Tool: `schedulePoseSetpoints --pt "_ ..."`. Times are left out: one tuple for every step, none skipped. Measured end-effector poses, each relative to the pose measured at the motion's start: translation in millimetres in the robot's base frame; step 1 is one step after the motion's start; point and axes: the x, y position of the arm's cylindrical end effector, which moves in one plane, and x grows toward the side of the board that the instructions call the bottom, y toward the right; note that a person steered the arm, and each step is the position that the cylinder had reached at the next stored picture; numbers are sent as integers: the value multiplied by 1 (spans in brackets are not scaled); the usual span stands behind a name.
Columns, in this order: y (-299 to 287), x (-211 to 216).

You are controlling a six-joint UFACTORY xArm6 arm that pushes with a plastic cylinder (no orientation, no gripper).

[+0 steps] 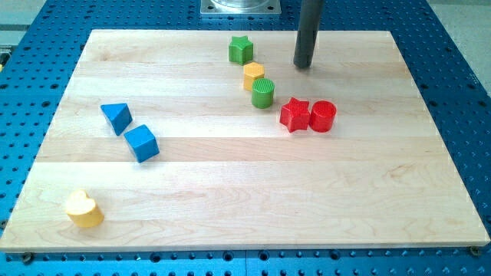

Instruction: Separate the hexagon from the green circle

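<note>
Basically a wooden board [230,192] fills most of the frame, sitting on a blue perforated table [460,92]. The arm's dark rod comes down from the top edge, right of centre, and its tip [303,67] rests on the board in the upper middle. No pincer here at all, just a bare rod, so nothing to spread or pinch.

Blocks next. Blue cube [141,143] and blue triangle [116,118] sit close together, left of centre. Yellow heart [84,209] is alone at lower left. Red star [294,115] and red circle [323,116] touch each other right of centre. Green star [241,49] is at upper centre.

Task pair: the yellow hexagon [253,76] sits upper centre, and the green circle [263,93] is just below and slightly right of it, touching or nearly so.

Progress: the separation looks not yet done, since the pair is packed together. The tip stands to the right of the hexagon, a little higher in the frame, near but apart from both. All of the pushing appears to be left; a leftward shove on the hexagon probably does it.
</note>
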Motion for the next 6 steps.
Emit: schedulePoseSetpoints --pt "-64 31" --pt "-106 37" --pt "-130 37" --pt "-179 38" --pt "-196 37" --pt "-225 30"
